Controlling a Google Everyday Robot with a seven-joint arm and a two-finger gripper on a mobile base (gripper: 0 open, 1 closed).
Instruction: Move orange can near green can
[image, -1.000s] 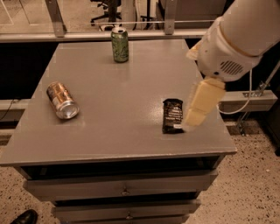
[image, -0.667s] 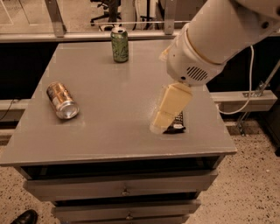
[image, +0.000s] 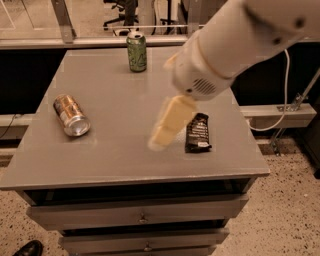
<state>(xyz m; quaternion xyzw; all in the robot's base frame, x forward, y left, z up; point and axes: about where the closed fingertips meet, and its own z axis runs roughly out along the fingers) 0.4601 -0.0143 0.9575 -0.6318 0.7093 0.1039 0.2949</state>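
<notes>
The orange can (image: 71, 115) lies on its side at the left of the grey table (image: 115, 90), its silver end toward the front. The green can (image: 136, 52) stands upright at the table's far edge. My gripper (image: 167, 124) hangs from the big white arm above the middle of the table, left of the black snack wrapper (image: 197, 132) and well right of the orange can. It holds nothing that I can see.
The table has drawers in its front (image: 142, 218). A white cable and metal frame (image: 295, 102) stand to the right. A railing and office chairs are behind the table. A black shoe (image: 27, 248) shows at bottom left.
The arm and gripper have swept left, from over the wrapper's right side to the table's middle. The wrapper is uncovered now. The cans have not moved.
</notes>
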